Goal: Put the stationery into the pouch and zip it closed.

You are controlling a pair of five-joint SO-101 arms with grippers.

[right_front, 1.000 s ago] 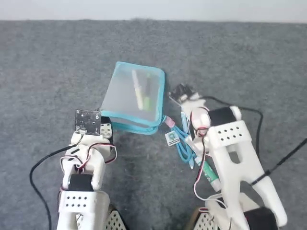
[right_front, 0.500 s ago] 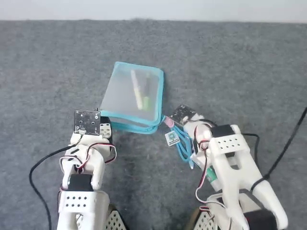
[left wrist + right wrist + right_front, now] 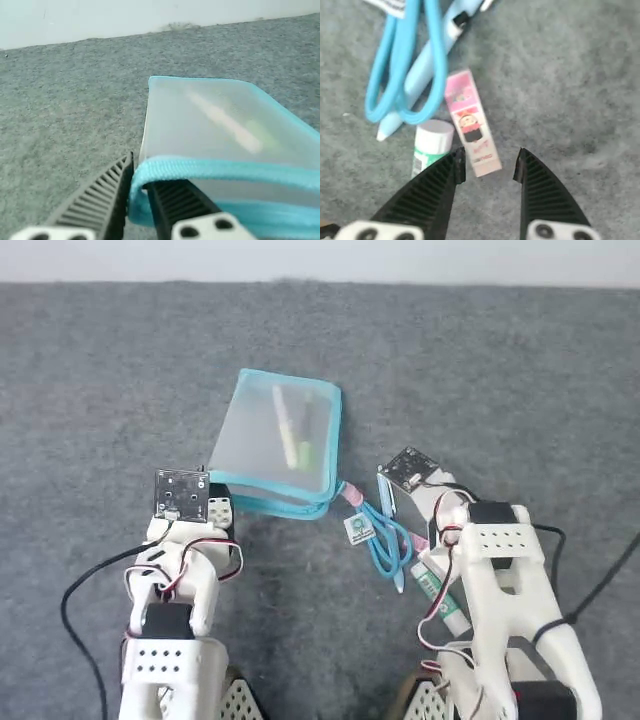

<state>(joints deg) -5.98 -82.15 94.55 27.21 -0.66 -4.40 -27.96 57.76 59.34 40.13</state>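
Right arm has backed off from the pouch (image 3: 285,445) corner to the loose pile. Right gripper (image 3: 490,154) now sits over the pink eraser (image 3: 470,122), jaws moderately apart, nothing held. Left gripper (image 3: 139,177) pinches the pouch's teal rim, 2 items inside. Next: drop straight, centre on the eraser, stay clear of the glue stick (image 3: 431,145) and blue cord (image 3: 395,95) just beside it.

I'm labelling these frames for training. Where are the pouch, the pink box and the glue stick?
pouch (image 3: 280,440): high view, middle of its clear face.
pink box (image 3: 470,125): right wrist view, its printed top face.
glue stick (image 3: 434,136): right wrist view, its white cap.
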